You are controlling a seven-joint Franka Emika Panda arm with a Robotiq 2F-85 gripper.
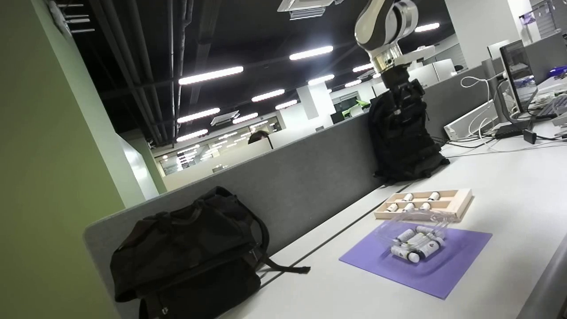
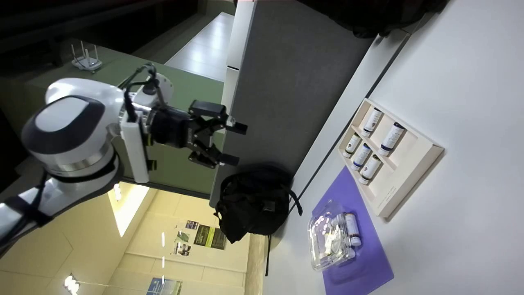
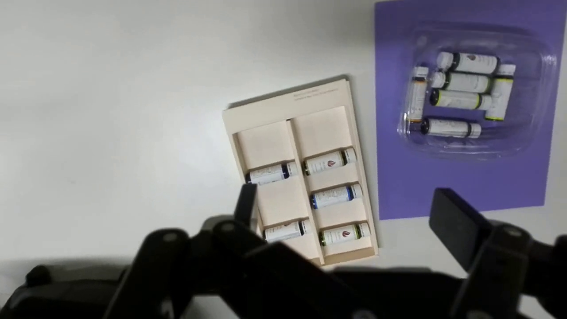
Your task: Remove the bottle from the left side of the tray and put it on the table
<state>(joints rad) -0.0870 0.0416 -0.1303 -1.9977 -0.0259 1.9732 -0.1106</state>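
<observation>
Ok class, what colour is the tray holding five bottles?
Pale tan; the tray shows best in the wrist view.

I hold my arm (image 2: 77,123) high, well clear of the tabletop (image 2: 470,73), its white links bent and a white bar (image 2: 136,151) set crosswise at the silver wrist (image 1: 386,57). From there my gripper (image 2: 233,144), black against the pale arm, points down, and in both exterior views it shows above the line of the tabletop's back edge. Its fingers (image 2: 236,128) stand spread, with a wide gap between them. In the wrist view I see one on each side, reaching in from the bottom, both apart from the tabletop.
</observation>
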